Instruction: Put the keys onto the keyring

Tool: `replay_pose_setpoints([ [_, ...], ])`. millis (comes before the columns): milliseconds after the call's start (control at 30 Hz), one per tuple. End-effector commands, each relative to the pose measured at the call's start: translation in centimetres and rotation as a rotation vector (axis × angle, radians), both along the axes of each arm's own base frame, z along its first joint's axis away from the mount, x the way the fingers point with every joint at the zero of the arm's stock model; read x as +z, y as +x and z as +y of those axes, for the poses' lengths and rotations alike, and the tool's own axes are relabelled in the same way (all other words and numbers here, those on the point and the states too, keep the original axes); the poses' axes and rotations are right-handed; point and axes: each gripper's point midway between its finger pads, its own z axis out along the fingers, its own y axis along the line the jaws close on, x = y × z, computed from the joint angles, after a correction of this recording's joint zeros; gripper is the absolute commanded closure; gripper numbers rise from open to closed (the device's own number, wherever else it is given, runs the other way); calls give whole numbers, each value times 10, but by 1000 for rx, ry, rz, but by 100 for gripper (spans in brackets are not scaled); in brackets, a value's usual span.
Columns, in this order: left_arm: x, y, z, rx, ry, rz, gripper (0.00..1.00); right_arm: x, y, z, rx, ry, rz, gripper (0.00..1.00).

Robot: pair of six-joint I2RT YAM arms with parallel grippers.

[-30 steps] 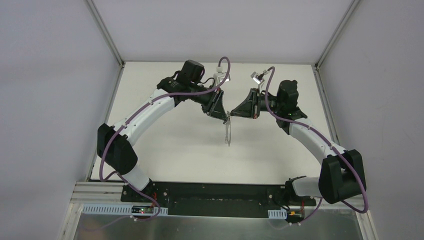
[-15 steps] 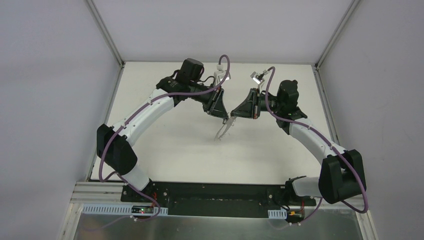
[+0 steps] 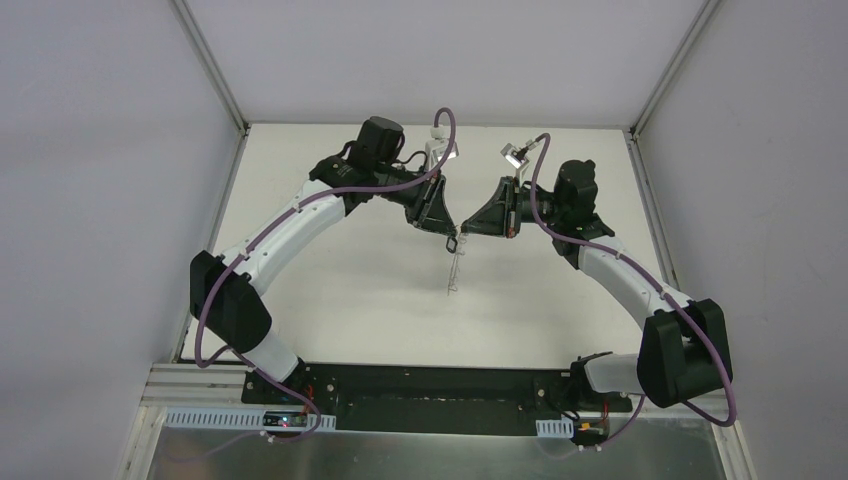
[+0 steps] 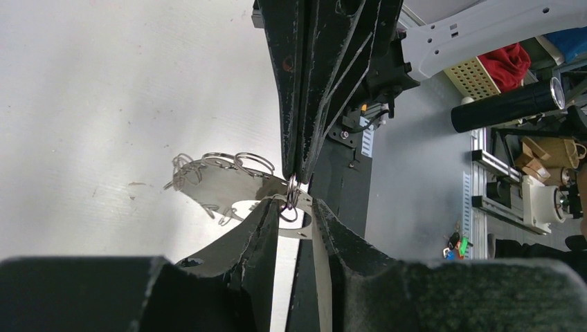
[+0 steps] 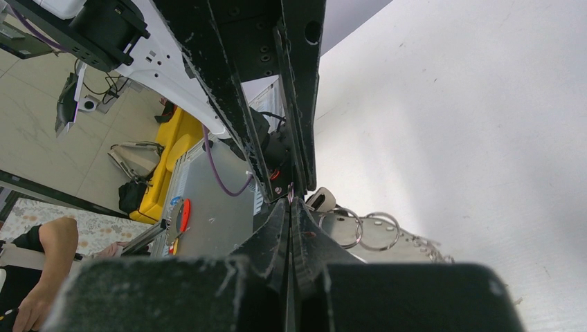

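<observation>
We see the left gripper (image 3: 447, 234) with jaws narrow, slightly open at the top of the keyring (image 3: 455, 268) — it hangs below the meeting fingertips, over the table (image 3: 340, 290) — and the right gripper (image 3: 465, 231) pressed fully together, tip holding the keyring's top ring.

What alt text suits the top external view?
The left end effector and right end effector meet tip to tip above a white table, a thin metal keyring dangling below. The left arm and right arm arch inward.
</observation>
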Motion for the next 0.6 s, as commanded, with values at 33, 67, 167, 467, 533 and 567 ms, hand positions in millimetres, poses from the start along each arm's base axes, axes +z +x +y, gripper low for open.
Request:
replay_pose_setpoints([
  [33, 12, -2, -1, -20, -57, 0, 76, 13, -2, -2, 20, 28, -67, 100],
  [67, 13, -2, -2, -21, -58, 2, 76, 13, -2, -2, 19, 27, -67, 100],
  [167, 12, -2, -2, -20, -62, 9, 78, 12, -2, -2, 18, 27, -67, 100],
  [467, 8, -2, -5, -23, -64, 41, 83, 12, -1, -1, 16, 27, -68, 100],
  [533, 7, -2, -4, -22, -61, 44, 82, 12, -1, -1, 15, 26, -69, 100],
  [567, 7, -2, -4, -22, -61, 45, 82, 11, 0, -1, 14, 26, -68, 100],
])
